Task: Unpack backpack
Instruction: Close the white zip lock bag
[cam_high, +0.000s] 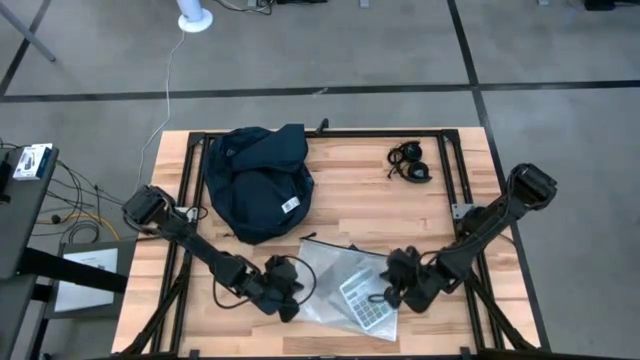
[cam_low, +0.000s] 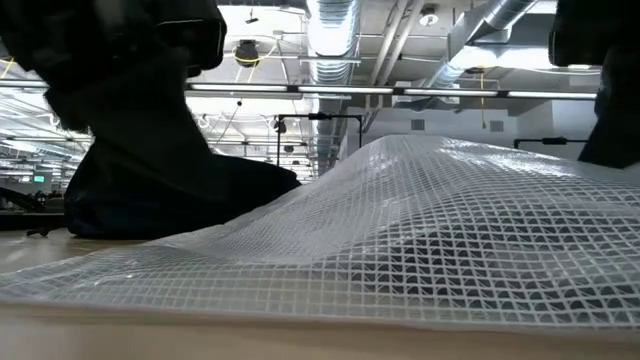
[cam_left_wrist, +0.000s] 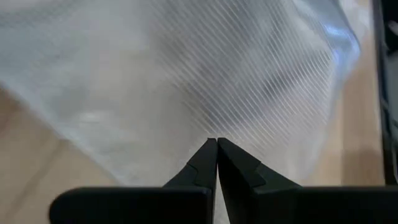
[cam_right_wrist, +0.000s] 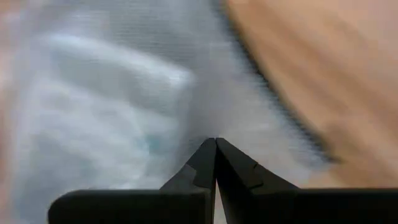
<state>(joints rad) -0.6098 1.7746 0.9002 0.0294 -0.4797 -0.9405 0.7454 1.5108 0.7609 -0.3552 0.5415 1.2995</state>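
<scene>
The dark navy backpack (cam_high: 262, 185) lies slumped on the far left part of the wooden table, and also shows in the low view (cam_low: 150, 190). Nearer the front edge lies a clear grid-patterned plastic bag (cam_high: 335, 270) with a grey calculator (cam_high: 364, 300) inside it. In the low view the bag (cam_low: 400, 230) rises like a tent. My left gripper (cam_high: 291, 296) is shut at the bag's left edge. My right gripper (cam_high: 385, 297) is shut at its right edge, beside the calculator. My left gripper pinches the clear bag's left edge (cam_left_wrist: 217, 134) between its fingertips, coming low from the table's left side. The bag spreads away from the tips and lies on the table. My right gripper pinches the bag's right edge (cam_right_wrist: 214, 134) at its fingertips, coming from the table's right side. Blur hides how many layers it has.
A black pair of headphones with a cord (cam_high: 410, 163) lies at the far right of the table. A black metal frame (cam_high: 455, 180) runs around the tabletop. Bare wood (cam_high: 380, 205) shows between the backpack, the headphones and the bag.
</scene>
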